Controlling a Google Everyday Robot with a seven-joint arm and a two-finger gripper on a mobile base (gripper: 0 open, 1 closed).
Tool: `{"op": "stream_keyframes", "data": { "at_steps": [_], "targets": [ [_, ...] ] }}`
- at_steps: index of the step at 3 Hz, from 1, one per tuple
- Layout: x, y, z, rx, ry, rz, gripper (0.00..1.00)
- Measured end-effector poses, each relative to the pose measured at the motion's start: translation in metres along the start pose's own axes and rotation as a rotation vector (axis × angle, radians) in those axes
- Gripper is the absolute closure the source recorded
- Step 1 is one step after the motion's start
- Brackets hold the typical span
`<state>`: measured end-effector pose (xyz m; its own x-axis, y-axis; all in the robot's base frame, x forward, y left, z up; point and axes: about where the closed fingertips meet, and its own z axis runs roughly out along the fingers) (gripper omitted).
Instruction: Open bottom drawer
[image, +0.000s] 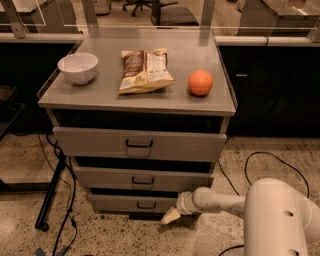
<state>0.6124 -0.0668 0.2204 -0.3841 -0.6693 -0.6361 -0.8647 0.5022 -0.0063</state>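
Note:
The grey cabinet has three drawers. The bottom drawer (132, 204) is the narrowest front, low near the floor, with a small dark wire handle (146, 205). It stands slightly out, like the two drawers above it. My gripper (170, 216) reaches in from the lower right on a white arm (220, 202). Its pale tip sits at the bottom drawer's lower right corner, just right of the handle and close to the floor.
On the cabinet top (105, 95) lie a white bowl (77, 67), a chip bag (144, 70) and an orange (200, 82). Black cables (260, 160) run over the speckled floor to the right, and a black stand leg (50, 197) is at the left.

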Motion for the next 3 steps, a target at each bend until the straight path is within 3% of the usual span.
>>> {"op": "stream_keyframes", "data": {
  "at_steps": [2,3],
  "targets": [
    [0.038,0.030,0.009,-0.172,0.090,0.079,0.00],
    [0.037,0.030,0.007,-0.172,0.090,0.079,0.00]
  ]
}}
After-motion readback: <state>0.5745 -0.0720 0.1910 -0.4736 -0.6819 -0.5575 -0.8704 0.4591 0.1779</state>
